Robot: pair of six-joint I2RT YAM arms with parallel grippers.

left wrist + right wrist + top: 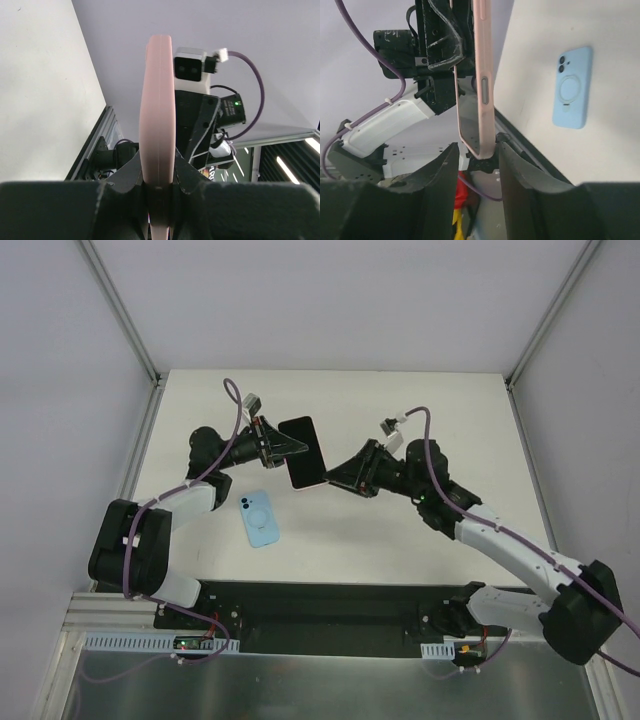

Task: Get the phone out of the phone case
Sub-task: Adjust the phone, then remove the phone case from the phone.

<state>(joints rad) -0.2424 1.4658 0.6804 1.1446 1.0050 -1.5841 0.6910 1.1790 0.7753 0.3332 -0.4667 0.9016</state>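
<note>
Viewing from above: phone (pixel 305 452), pink-edged with dark screen, held in air over worktop (pixel 400 530) between both arms. Left gripper (pixel 282 445) pinches one side of it; right gripper (pixel 335 477) at opposite corner. Blue phone lies flat on worktop, back face up, near left arm, apart from held phone.
Left wrist view: phone (pixel 157 125) edge-on, clamped between fingers.
Right wrist view: phone's lower end between spread fingers, gap visible on one side; blue phone on worktop beyond.

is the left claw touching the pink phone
Touching. The left wrist view shows the left claw clamped against both flat sides of the phone, with no gap.
</note>
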